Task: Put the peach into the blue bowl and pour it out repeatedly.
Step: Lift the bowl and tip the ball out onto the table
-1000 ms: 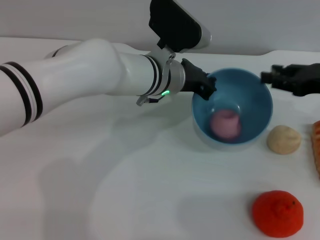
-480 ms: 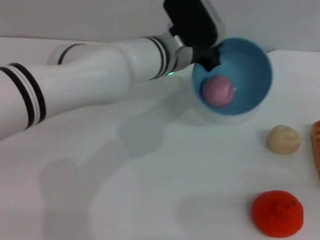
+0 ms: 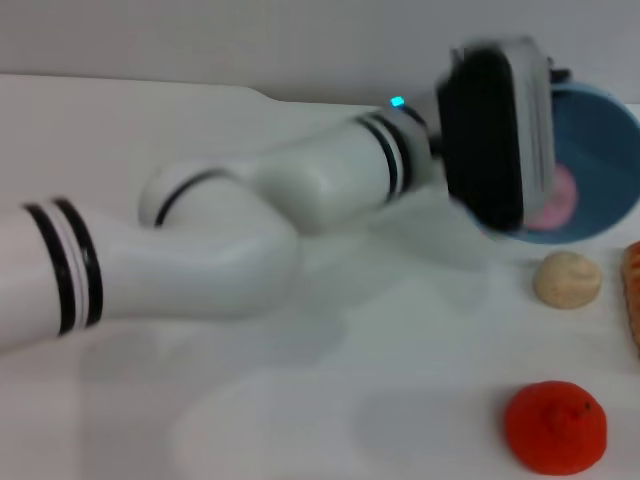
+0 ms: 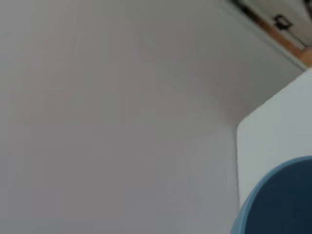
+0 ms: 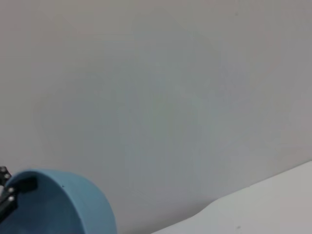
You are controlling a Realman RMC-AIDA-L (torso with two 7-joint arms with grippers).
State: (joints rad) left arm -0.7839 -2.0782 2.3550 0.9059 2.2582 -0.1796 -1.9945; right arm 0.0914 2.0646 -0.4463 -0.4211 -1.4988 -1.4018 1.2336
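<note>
**Blue bowl carried tilted at the far right, peach inside**

The left gripper [image 3: 545,140] is hidden in the head view behind its own black wrist housing, so whether its jaws are wide or narrow cannot be told; in the right wrist view a dark finger part [image 5: 12,195] is seen at the bowl's rim. The blue bowl [image 3: 595,165] is seen at the left arm's end, tipped on its side with the opening turned toward the camera; its lower edge is blurred against the white table [image 3: 300,400]. The peach [image 3: 555,200] is seen inside the bowl, low against the inner wall and partly covered by the wrist housing.

Just beneath the bowl, a beige lumpy ball [image 3: 568,278] is found resting on the table; nearer the camera, well apart from it, an orange-red fruit [image 3: 555,426] is placed; a reddish object [image 3: 633,290] is cut by the right edge. The right gripper is not shown in any view.
</note>
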